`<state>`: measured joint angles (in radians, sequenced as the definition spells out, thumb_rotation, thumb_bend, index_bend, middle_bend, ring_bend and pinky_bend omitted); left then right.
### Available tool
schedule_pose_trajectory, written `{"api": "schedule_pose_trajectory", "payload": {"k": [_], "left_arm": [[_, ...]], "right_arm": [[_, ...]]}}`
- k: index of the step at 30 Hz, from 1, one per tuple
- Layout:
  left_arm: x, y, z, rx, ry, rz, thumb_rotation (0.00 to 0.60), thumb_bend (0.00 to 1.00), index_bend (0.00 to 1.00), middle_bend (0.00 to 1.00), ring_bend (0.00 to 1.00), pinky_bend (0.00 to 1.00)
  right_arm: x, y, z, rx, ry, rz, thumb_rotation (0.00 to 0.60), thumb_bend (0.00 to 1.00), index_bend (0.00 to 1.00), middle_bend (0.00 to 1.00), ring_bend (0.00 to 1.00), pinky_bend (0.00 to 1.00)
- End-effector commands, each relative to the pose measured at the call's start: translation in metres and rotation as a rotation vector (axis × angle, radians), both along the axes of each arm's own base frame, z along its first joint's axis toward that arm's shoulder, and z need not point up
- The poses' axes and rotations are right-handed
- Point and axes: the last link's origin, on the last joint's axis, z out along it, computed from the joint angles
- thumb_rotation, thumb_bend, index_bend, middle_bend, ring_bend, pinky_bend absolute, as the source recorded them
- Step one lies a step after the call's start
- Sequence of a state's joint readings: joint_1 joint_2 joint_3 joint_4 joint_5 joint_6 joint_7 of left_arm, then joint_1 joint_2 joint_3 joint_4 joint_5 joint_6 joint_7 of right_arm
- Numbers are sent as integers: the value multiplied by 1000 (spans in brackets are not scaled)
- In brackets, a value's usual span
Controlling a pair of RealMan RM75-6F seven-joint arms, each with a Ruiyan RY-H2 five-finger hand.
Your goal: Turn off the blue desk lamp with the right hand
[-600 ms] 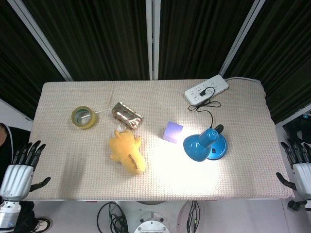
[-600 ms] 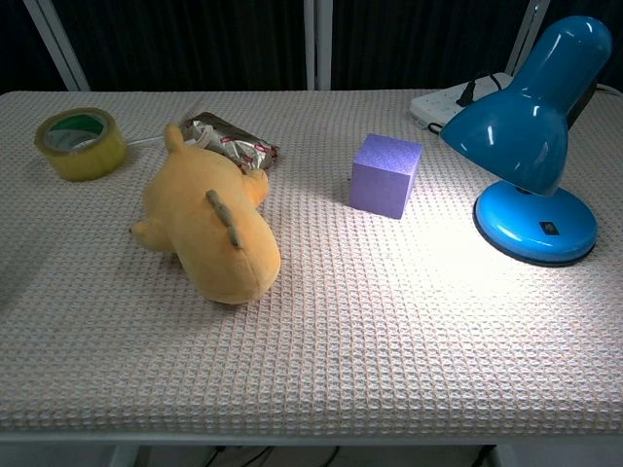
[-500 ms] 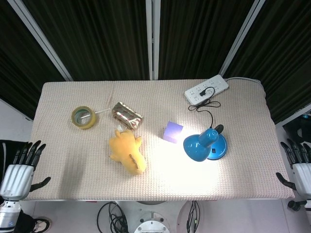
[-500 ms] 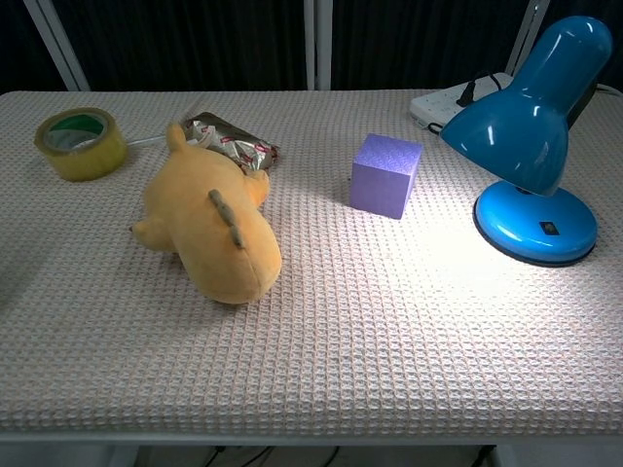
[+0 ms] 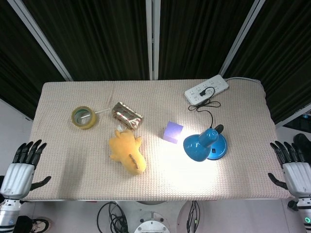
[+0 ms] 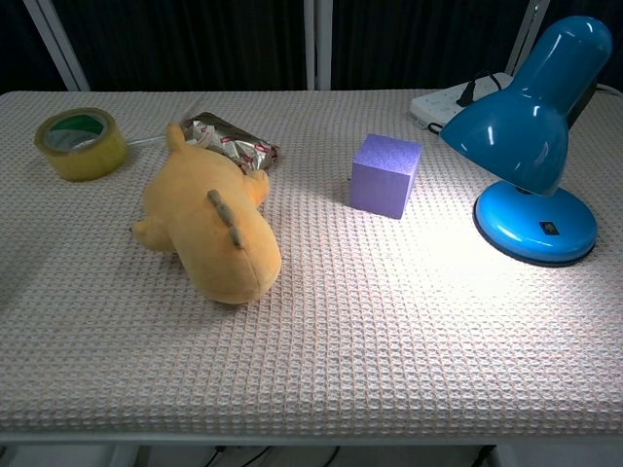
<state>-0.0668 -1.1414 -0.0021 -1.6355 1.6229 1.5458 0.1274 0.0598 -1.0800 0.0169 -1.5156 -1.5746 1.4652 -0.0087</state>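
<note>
The blue desk lamp (image 5: 204, 144) stands right of the table's middle, lit, throwing a bright patch on the cloth in front of it. Its round base (image 6: 534, 224) carries a small dark switch (image 6: 550, 229) on top, and its shade (image 6: 531, 107) tilts down to the left. My right hand (image 5: 294, 166) hovers off the table's right front corner, empty, fingers spread, well clear of the lamp. My left hand (image 5: 22, 166) hangs off the left front corner, likewise empty with fingers apart. Neither hand shows in the chest view.
A purple cube (image 5: 173, 131) sits just left of the lamp. A yellow plush toy (image 5: 127, 152), a foil packet (image 5: 127, 115) and a tape roll (image 5: 83, 117) lie further left. A white power strip (image 5: 206, 89) with the lamp's cord lies at the back right.
My right hand has shifted a little left, toward the table's right edge, and more of it now shows. The left hand has barely moved. The lamp stays lit.
</note>
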Motion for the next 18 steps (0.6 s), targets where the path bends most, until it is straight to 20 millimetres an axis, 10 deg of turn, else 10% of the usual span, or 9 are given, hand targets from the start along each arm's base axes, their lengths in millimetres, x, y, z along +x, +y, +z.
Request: {"api": "schedule_pose_trajectory", "payload": {"k": [1,4,7,12,18], "left_arm": [[-2,0,-2,-4,-8,4,600,15,40,0,0,0],[-2,-2,-1,2,-7,2,600,15,40,0,0,0],[-2,-4,2,5,-6,-1,600,15,40,0,0,0],[-4,-5,1,-3,-9,5,600,15,39,0,0,0],[-6,-6,1,-2,-9,9,600,15,38,0,0,0]], "right_arm": [[13,-6,-10,8,0,37,600,160,0,529,431,518],[29,-11,-24,32,-18,85,600,160,0,840,787,758],[38,-13,-43,81,-8,104,600,159,0,965,930,877],[45,-17,-81,194,19,89,600,197,0,1000,990,932],[48,-27,-112,293,34,67,600,474,0,1000,991,933]]}}
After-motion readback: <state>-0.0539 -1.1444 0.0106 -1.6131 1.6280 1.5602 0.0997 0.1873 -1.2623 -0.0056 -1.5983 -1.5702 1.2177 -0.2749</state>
